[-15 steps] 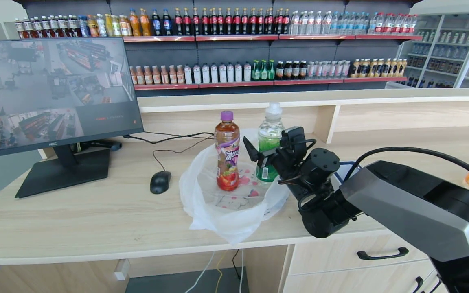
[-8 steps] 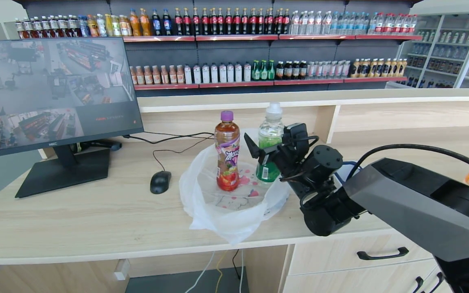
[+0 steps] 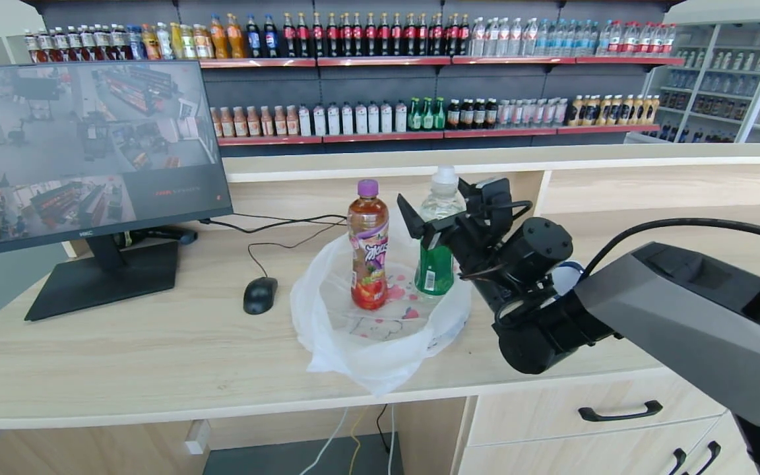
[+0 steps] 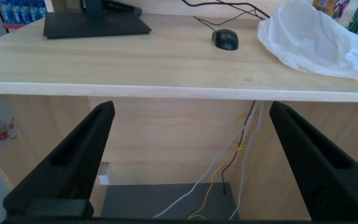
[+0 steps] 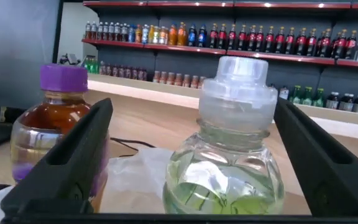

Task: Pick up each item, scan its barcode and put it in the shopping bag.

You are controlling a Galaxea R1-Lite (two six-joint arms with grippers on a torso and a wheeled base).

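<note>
A purple-capped amber bottle point(image 3: 368, 247) stood in the white plastic shopping bag point(image 3: 353, 333). The right gripper's point(image 3: 434, 201) released fingers straddled a white-capped green bottle point(image 3: 434, 267) beside it, seemingly already placed in the bag.

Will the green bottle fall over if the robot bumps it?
Probably, yes: the green bottle is tall and narrow, standing on a crumpled plastic bag. It looks full, so likely heavy; its smooth rounded shoulder may slip.
</note>
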